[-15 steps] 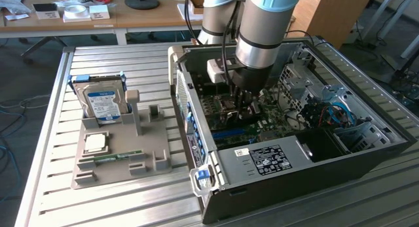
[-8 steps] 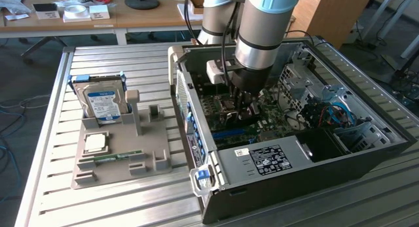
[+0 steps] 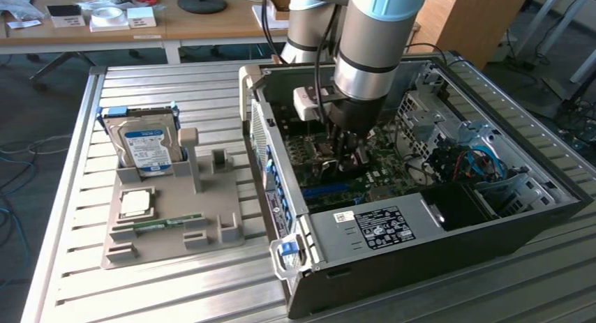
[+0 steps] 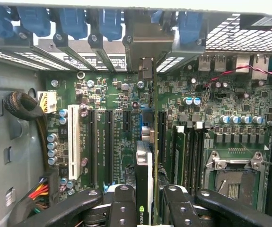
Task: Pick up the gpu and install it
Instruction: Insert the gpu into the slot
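The gpu shows edge-on in the wrist view, a thin dark card standing upright over the green motherboard. It runs toward the case's rear slot openings, where its silvery bracket sits between the blue latches. My gripper is shut on the card's near end, one black finger on each side. In the exterior view the gripper reaches down inside the open computer case, just above the motherboard. Whether the card is seated in its slot I cannot tell.
On the grey fixture, at the exterior view's left, stand a silver hard drive, a green memory stick and a square chip. Inside the case are the power supply, blue cables, memory modules and the CPU socket.
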Motion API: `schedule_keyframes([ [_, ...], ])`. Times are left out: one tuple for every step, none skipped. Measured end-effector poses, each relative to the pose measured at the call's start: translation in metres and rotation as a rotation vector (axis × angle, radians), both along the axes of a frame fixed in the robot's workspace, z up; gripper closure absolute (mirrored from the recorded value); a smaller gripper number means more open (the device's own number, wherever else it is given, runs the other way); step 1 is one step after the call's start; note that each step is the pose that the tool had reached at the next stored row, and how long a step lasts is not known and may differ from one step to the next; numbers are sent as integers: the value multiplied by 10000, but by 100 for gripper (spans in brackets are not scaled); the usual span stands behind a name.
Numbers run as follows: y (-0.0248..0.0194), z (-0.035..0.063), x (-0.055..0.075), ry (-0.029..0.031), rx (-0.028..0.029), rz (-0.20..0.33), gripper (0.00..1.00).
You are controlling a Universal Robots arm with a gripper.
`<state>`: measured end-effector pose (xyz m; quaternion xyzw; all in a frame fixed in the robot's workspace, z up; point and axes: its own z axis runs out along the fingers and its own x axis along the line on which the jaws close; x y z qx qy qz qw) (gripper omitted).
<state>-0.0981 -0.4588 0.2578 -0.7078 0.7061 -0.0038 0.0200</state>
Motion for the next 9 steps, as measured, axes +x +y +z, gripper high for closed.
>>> schedule_keyframes([
  [0,-9,0,0,0,0,73],
  [0,-23,0,1,-1,0,73],
  [0,-33,0,1,-2,0,73],
  [0,-61,0,0,-2,0,73],
  [0,-69,0,0,-2,0,73],
  [0,-71,0,1,-4,0,73],
  [0,-75,0,1,-6,0,73],
  [0,-78,0,1,-8,0,73],
  [-1,-81,0,0,-9,0,73],
])
